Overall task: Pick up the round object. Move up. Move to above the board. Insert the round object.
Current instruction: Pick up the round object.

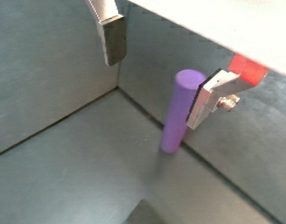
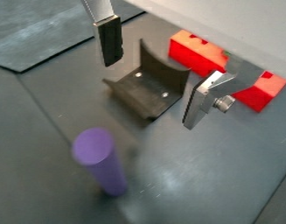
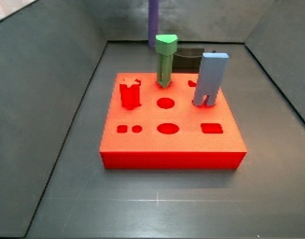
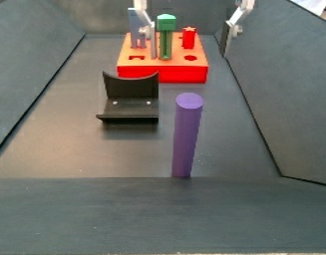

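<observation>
Looking through both wrist views, I see my gripper (image 2: pixel 156 74) spread wide and empty above the grey floor. The round object (image 4: pixel 188 134) stands upright, apart from the fixture (image 4: pixel 130 98). Only a side view shows the board (image 3: pixel 170 131) whole, with green peg (image 3: pixel 165 58) and grey-blue peg (image 3: pixel 211 77).

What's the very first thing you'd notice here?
The tall purple round object stands upright alone on the dark floor, nearest the camera in a side view. Behind it sits the dark fixture, then the bright red board with a green pointed peg and a grey-blue peg standing in it. The gripper hangs open beside the round object's top.
</observation>
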